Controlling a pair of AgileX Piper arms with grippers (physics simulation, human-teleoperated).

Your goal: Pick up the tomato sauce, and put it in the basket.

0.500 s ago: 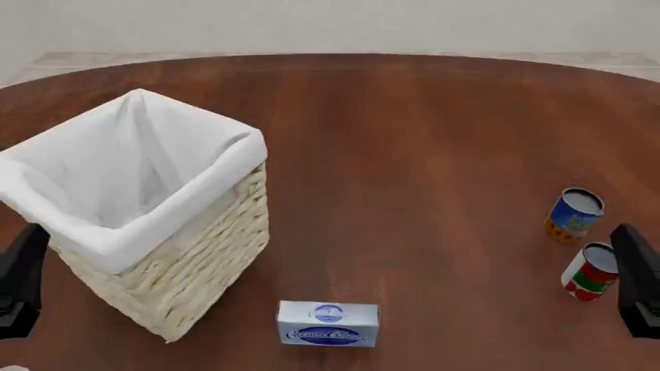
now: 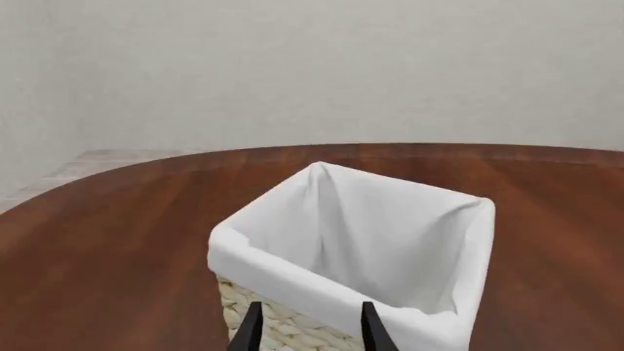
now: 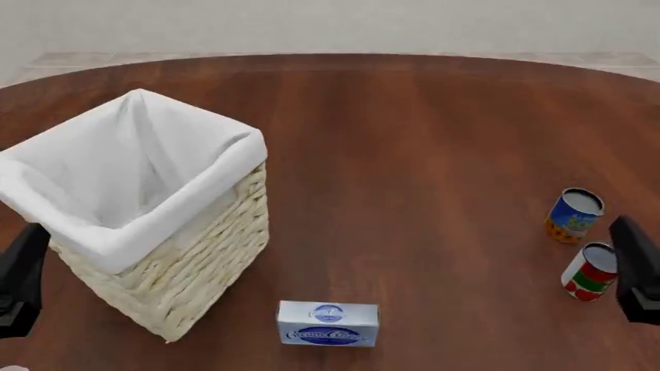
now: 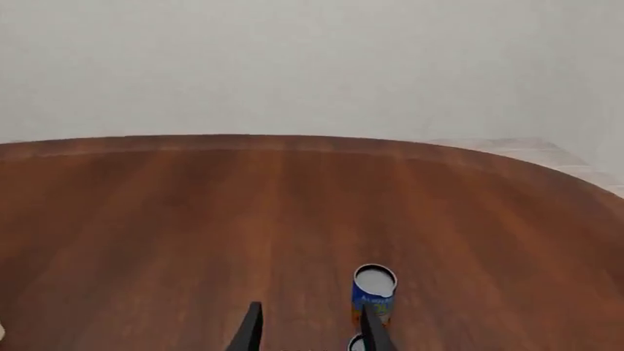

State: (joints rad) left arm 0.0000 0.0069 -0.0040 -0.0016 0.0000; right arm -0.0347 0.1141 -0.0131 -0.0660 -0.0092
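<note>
The tomato sauce (image 3: pixel 591 272) stood at lower right, the basket (image 3: pixel 144 232) at left; both hands (image 2: pixel 309 333) (image 4: pixel 309 329) were spread, empty.

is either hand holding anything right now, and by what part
Nothing is held. The tomato sauce stands on the table beside the right hand, whose fingers are apart and empty; the left hand is likewise empty before the basket.
</note>
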